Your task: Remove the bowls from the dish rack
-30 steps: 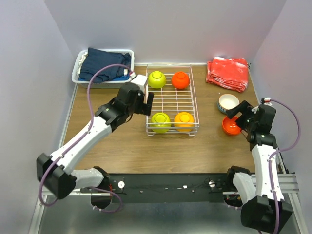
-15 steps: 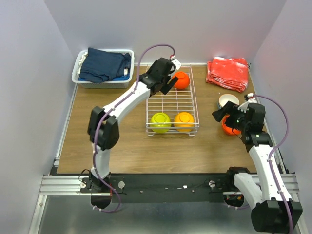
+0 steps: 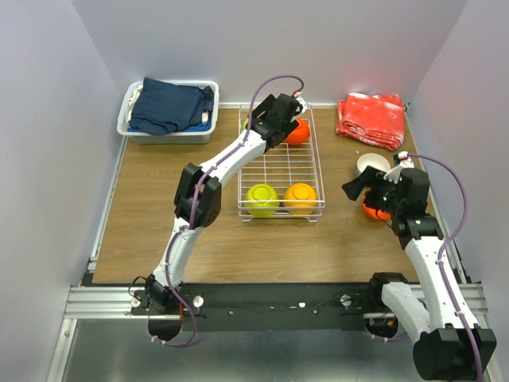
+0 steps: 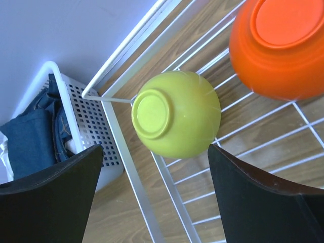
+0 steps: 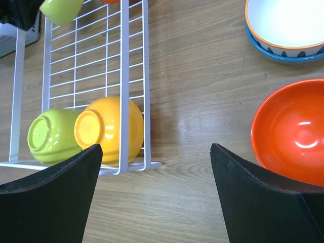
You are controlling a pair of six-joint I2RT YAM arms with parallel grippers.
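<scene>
Gaping empty, left pincer [image 4: 154, 172] and right pincer [image 5: 156, 172] hover; dish rack [image 3: 280, 167] holds four bowls [image 3: 262, 194], three outside.

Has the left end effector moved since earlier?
Yes. The left end effector swung from the dish rack's left edge to its far-left corner, over the yellow-green bowl.

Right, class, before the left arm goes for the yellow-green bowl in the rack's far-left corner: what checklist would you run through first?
1. Left gripper open: ok.
2. Yellow-green bowl centred ahead of that gripper: ok.
3. Its rim within reach, since it sits base up: cannot tell.
4. Neighbouring red-orange bowl outside the gripper's path: ok.
5. Right gripper off the dish rack, over the table: ok.
</scene>
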